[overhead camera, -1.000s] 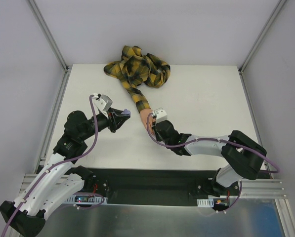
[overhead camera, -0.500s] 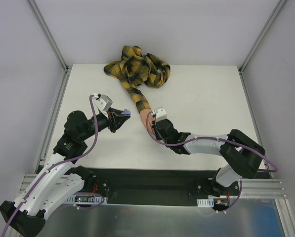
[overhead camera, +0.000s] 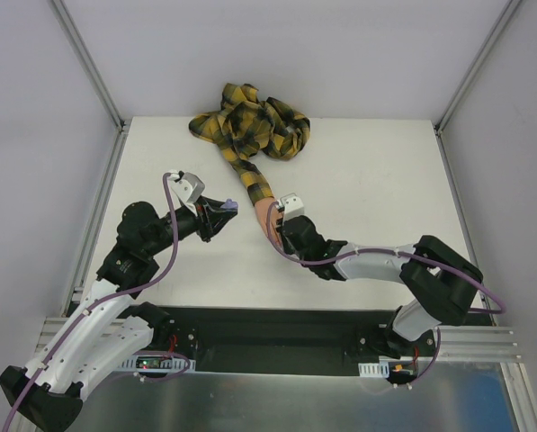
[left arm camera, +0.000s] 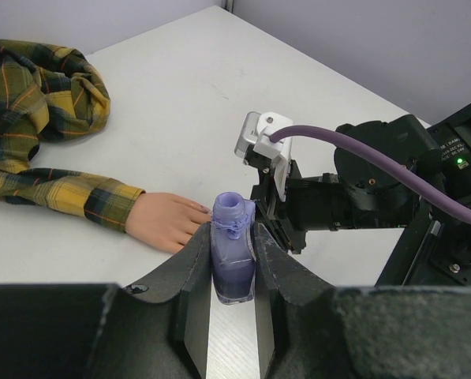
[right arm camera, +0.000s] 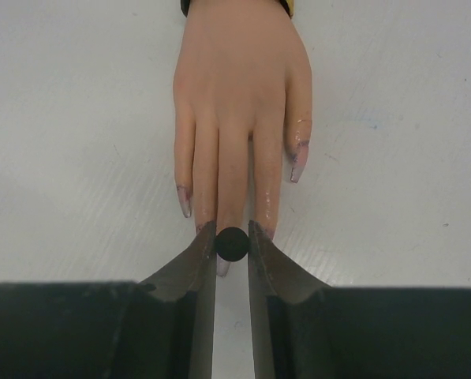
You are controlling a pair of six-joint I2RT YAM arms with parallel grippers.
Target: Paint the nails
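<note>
The peach mannequin hand point(right arm camera: 239, 87) lies flat on the table, its yellow-black plaid sleeve point(overhead camera: 250, 184) running to the back. Its pinkish-purple nails point(right arm camera: 184, 200) point toward my right gripper point(right arm camera: 232, 237), which is shut on a black round brush cap point(right arm camera: 232, 243), seen end-on right over the middle finger's tip. The brush itself is hidden under the cap. My left gripper point(left arm camera: 233, 237) is shut on a small purple bottle point(left arm camera: 233, 249) with an open neck, held just left of the hand point(left arm camera: 166, 221). In the top view the left gripper point(overhead camera: 225, 209) is apart from the hand point(overhead camera: 266, 216).
The bunched plaid shirt point(overhead camera: 250, 121) lies at the back of the white table point(overhead camera: 367, 171). Metal frame rails point(overhead camera: 93, 225) run along the table's left and right edges. The right arm point(left arm camera: 377, 189) fills the space beyond the bottle in the left wrist view.
The right gripper has crept slightly toward the back along the hand. The left arm and the bottle have not moved.
</note>
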